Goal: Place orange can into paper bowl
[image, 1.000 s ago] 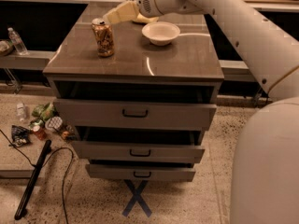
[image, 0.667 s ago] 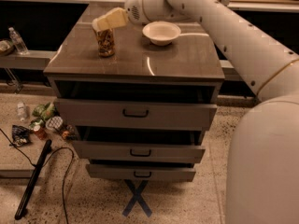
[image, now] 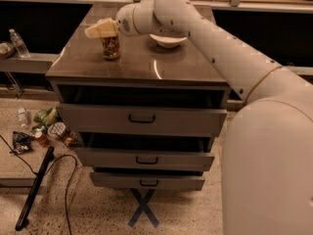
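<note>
The orange can [image: 111,47] stands upright on the left part of the grey cabinet top [image: 146,65]; its lower half shows a tan and dark pattern. My gripper [image: 101,29] reaches in from the right around the can's top, its pale fingers covering the lid. The white paper bowl [image: 168,41] sits on the cabinet top to the right of the can, partly hidden behind my arm [image: 220,58].
The cabinet has three drawers pulled slightly out [image: 142,119]. Floor litter, with a small red can [image: 41,138], lies at the left. A black cable and bar [image: 34,187] lie on the floor. A plastic bottle [image: 18,43] stands on a left ledge.
The arm has swung left and down to the top of the orange can. The gripper now covers the can's top. Can and bowl have not moved.
</note>
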Robot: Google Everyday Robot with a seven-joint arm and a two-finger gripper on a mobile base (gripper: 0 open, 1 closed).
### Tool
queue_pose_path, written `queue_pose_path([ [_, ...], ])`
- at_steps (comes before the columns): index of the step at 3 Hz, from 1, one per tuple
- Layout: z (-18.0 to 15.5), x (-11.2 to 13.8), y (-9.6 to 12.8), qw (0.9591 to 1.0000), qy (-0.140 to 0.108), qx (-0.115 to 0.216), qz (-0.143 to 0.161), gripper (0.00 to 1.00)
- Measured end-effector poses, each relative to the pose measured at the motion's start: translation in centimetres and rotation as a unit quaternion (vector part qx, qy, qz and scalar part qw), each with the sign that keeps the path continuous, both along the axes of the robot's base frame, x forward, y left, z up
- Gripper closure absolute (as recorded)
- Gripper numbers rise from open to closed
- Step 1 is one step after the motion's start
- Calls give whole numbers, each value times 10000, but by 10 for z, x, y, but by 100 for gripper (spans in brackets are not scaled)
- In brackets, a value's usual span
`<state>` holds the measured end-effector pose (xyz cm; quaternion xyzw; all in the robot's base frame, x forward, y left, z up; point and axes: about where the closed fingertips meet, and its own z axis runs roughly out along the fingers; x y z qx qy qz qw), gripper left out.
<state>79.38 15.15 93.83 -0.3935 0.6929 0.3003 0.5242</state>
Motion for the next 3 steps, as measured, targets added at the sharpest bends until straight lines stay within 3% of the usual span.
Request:
queue_pose_path([
  [2,-10,19,12,9998,-65,53,191,55],
  [3,8,30,-5,9995,-292,20,88,78],
])
